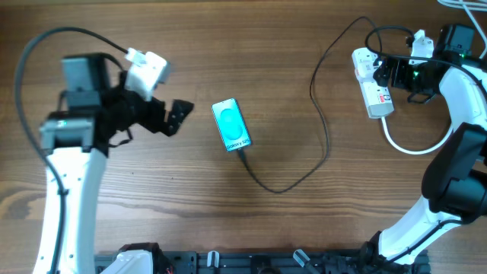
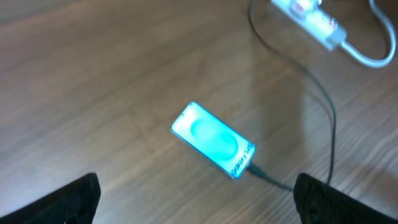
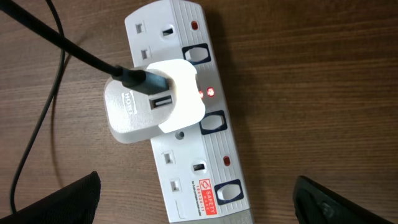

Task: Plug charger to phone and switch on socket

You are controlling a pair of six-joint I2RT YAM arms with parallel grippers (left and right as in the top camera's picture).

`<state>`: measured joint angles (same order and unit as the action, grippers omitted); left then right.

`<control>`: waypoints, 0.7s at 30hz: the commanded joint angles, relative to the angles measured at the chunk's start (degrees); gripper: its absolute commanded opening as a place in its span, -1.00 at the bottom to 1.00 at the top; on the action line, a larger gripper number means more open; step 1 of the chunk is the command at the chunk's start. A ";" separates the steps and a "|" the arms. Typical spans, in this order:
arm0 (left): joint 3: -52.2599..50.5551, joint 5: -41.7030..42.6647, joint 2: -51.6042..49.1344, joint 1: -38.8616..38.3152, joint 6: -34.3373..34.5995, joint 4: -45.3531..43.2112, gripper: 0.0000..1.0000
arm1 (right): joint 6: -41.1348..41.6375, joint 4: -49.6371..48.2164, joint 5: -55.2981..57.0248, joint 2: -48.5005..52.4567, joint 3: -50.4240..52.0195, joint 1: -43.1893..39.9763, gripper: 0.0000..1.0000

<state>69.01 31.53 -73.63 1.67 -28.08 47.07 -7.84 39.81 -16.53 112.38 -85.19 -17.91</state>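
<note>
The phone [image 1: 230, 125] lies flat mid-table, its teal screen lit. The charger's plug tip [image 2: 255, 170] sits in the end of the phone [image 2: 214, 140] by the "Galaxy" text. The black cable [image 1: 278, 190] loops right and up to the white adapter [image 3: 152, 99], which is plugged into the socket [image 3: 199, 155]. A red light [image 3: 210, 93] glows beside the adapter. My left gripper [image 1: 179, 116] hangs open, left of the phone, touching nothing. My right gripper [image 3: 202, 208] is open over the socket's end, its dark fingers [image 3: 59, 199] wide of both sides.
The socket's thick white cord [image 1: 407, 146] curves down and right then back up under the right forearm. In the left wrist view the socket [image 2: 311, 15] shows at the top right. Bare wooden table [image 1: 228, 221] surrounds the phone.
</note>
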 commanded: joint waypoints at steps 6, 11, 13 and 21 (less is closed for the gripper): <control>-28.76 2.05 6.73 -4.17 1.81 -26.43 1.00 | -1.03 -0.13 -1.14 -0.24 0.17 0.28 1.00; -44.37 2.03 10.10 -4.17 6.38 -42.84 1.00 | -1.03 -0.11 -1.14 -0.24 0.17 0.28 1.00; -49.77 1.81 11.34 -4.11 7.87 -49.09 1.00 | -1.01 -0.13 -1.14 -0.24 0.17 0.28 0.99; -60.50 -0.59 15.56 -4.02 10.80 -52.92 1.00 | -1.03 -0.13 -1.14 -0.24 0.17 0.28 0.99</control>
<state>11.22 32.36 -59.70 -2.31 -19.88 -5.54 -7.84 39.81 -16.71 112.38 -85.19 -17.91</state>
